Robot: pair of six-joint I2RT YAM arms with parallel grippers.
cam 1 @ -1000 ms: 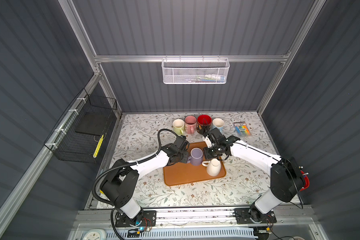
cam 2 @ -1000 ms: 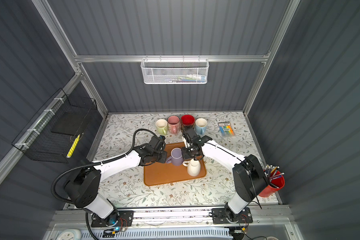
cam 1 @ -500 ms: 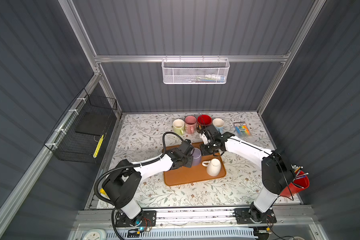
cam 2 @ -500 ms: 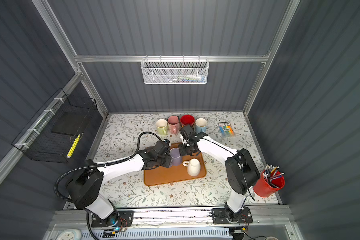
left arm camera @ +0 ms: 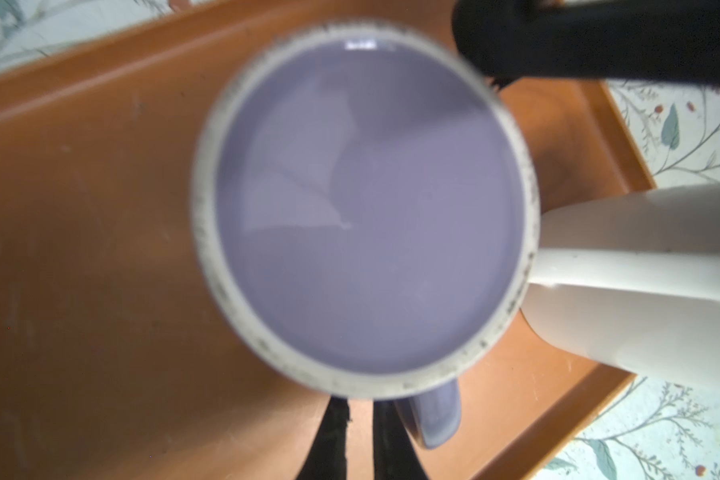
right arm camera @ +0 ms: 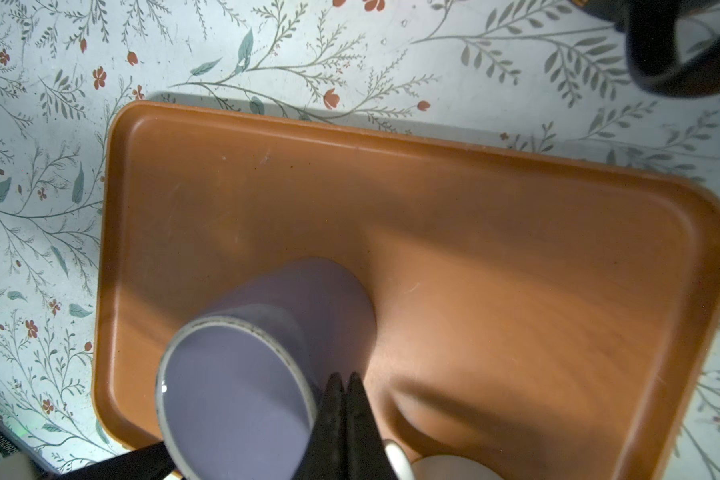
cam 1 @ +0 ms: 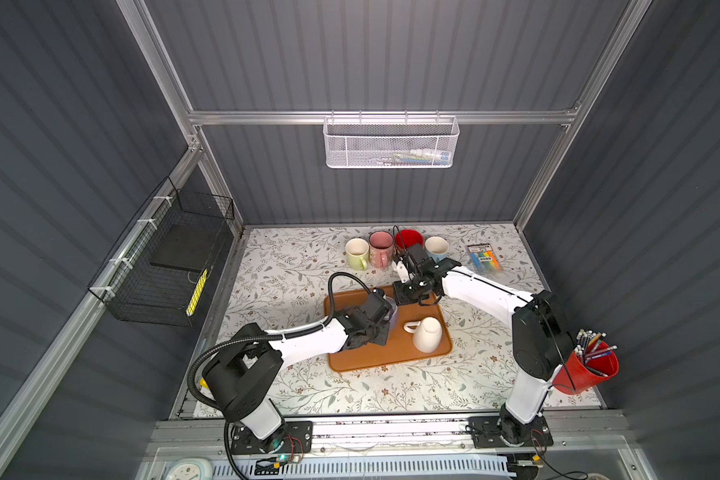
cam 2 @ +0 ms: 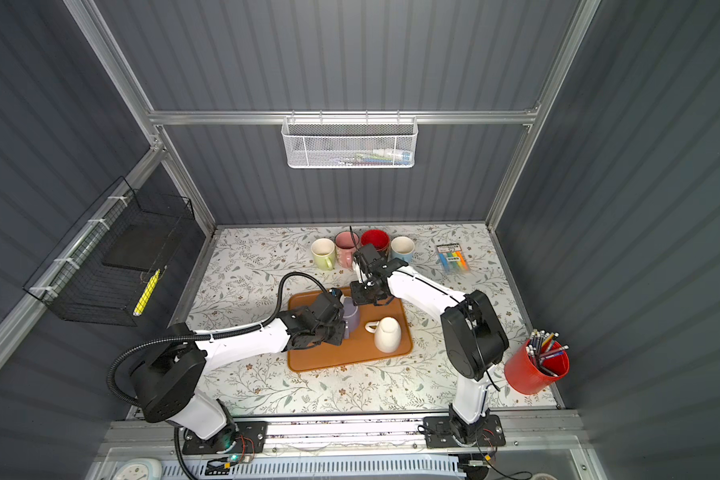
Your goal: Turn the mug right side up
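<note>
Grey slatted walls [cam 1: 371, 62] | floral tabletop [cam 1: 292, 266] | orange tray [cam 1: 362, 361]: purple mug [cam 2: 352, 318], white mug [cam 1: 427, 334]

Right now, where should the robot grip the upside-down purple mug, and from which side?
Probably the handle, from the side of the left gripper: the purple mug stands base up on the tray, handle jutting beside that gripper; the broad base offers no pinch.

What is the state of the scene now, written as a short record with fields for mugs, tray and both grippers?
purple mug: base up, on orange tray
white mug: base up, same tray
left gripper: shut, beside purple mug's handle
right gripper: shut, beside purple mug's wall
back mugs: four, mouths up, off tray
task: not yet done
</note>
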